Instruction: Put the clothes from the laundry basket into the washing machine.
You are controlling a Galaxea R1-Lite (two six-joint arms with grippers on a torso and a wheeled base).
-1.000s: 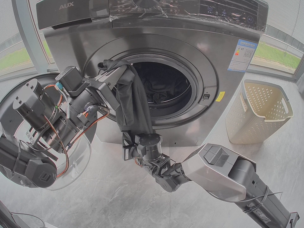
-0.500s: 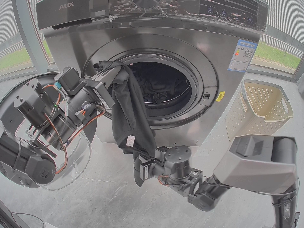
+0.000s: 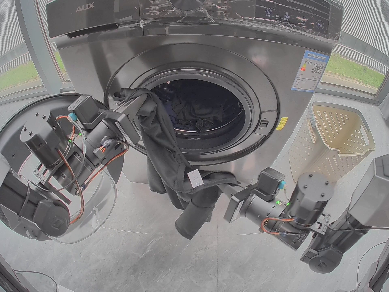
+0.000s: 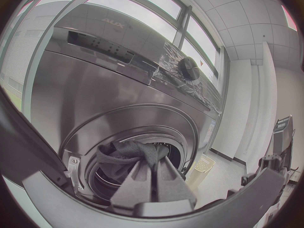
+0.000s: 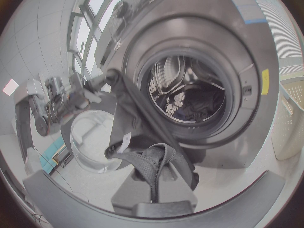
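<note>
Grey stone floor (image 3: 142, 260) runs up to a steel washing machine (image 3: 251, 61) that stands before tall windows (image 3: 358, 71) with grass outside. Its round glass door (image 3: 101, 207) is swung open to the robot's left, and a cream laundry basket (image 3: 332, 142) sits on the floor just beside the machine on the right.

A dark garment (image 3: 166, 151) is strung between the two arms in front of the door opening. The left pincer (image 3: 137, 102) is clamped on its upper end, level with the left rim of the opening, with a knot of cloth bunched past the fingertips. The right pincer (image 3: 223, 188) is closed on a lower edge, below the opening and near the machine's front panel. So the garment's long line slants from upper left down towards lower right. A loose fold sags under that line and hangs towards the floor without reaching it. A white tag (image 3: 195, 178) faces outward near the lower grip.

Seen from the left wrist, that pincer (image 4: 154, 163) pinches the garment (image 4: 133, 152) tightly, the bunch lying across the mouth of the drum. From the right wrist, a ribbed band of the garment (image 5: 133, 111) loops up out of the closed pincer (image 5: 156, 171). That angle also looks deep into the drum, where other dark clothes (image 5: 196, 106) lie heaped at the bottom against the ridged metal wall. The head camera sees those clothes (image 3: 194, 110) as a shadowy pile.
</note>
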